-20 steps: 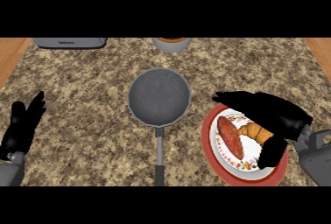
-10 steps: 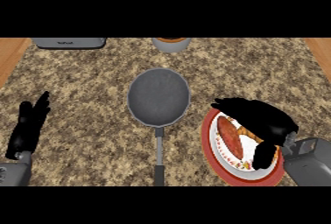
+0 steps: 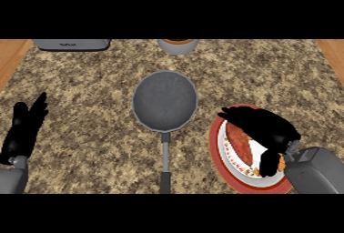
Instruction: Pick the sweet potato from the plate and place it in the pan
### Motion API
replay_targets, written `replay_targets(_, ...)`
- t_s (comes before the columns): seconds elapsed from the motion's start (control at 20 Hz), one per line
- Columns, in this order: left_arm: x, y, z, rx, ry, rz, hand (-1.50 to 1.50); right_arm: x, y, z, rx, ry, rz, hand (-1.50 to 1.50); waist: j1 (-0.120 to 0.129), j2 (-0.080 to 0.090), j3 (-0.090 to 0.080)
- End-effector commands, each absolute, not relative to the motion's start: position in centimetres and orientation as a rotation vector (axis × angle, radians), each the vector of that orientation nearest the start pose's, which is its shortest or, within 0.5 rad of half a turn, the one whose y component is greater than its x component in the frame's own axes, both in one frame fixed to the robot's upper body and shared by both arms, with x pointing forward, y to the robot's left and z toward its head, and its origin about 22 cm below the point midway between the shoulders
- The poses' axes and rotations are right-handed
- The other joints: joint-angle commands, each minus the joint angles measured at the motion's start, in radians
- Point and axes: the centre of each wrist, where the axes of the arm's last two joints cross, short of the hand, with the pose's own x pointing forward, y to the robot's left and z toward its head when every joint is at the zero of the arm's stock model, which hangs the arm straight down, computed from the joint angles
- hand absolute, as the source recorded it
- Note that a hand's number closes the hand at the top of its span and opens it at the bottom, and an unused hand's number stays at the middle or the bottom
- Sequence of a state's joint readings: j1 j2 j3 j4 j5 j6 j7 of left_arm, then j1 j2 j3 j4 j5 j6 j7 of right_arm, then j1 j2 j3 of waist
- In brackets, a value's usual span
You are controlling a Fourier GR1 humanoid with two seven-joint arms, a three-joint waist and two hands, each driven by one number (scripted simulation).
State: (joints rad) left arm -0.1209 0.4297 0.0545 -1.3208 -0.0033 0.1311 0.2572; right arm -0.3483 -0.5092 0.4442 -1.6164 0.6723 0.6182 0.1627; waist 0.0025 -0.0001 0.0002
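Pan (image 3: 164,101) mid-counter, nothing in it; plate (image 3: 216,141) just right of its handle
right hand (image 3: 265,129) open over sweet potato (image 3: 238,142) on plate, not yet grasping it; left hand (image 3: 23,129) released, resting at left edge

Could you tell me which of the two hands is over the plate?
The right hand; it covers the sweet potato, while the left hand rests at the counter's left edge.

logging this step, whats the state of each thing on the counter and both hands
sweet potato: lying on the plate, partly under the right hand
plate: flat on the counter, right of the pan
pan: upright, nothing in it, handle toward the robot
right hand: over the plate, fingers open above the sweet potato
left hand: open, resting at the left edge, fingers up
cup: at the far edge, contents cannot tell
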Motion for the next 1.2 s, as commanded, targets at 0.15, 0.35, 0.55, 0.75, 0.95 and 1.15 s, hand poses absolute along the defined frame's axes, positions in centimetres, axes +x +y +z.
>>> replay_targets(0.15, 26.9, 34.7, 1.5, 0.502, -1.216, -0.105, 0.00, 29.4, -19.7, 6.2, -0.452, -1.125, 1.700, -1.50, 0.001, 0.000, 0.000)
replay_targets(0.35, 27.9, 35.1, 0.5, 0.489, -1.195, -0.104, 0.00, 27.9, -20.1, 7.5, -0.448, -1.124, 1.691, -1.50, -0.005, 0.000, 0.000)
replay_targets(0.55, 27.3, 33.9, 2.0, 0.486, -1.195, -0.091, 0.00, 28.9, -21.0, 8.0, -0.449, -1.092, 1.711, -1.50, -0.002, -0.001, 0.000)
replay_targets(0.75, 25.5, 35.0, 1.3, 0.485, -1.204, -0.108, 0.00, 29.2, -18.8, 4.3, -0.483, -1.033, 1.728, -1.50, 0.003, 0.000, 0.000)
replay_targets(0.95, 25.5, 35.0, -0.7, 0.484, -1.191, -0.092, 0.00, 28.8, -18.4, 4.2, -0.498, -1.040, 1.733, -1.50, 0.000, 0.000, 0.000)
replay_targets(1.15, 26.1, 35.2, 1.1, 0.477, -1.210, -0.087, 0.00, 28.7, -19.4, 3.2, -0.537, -1.134, 1.817, 1.50, 0.000, 0.000, 0.000)
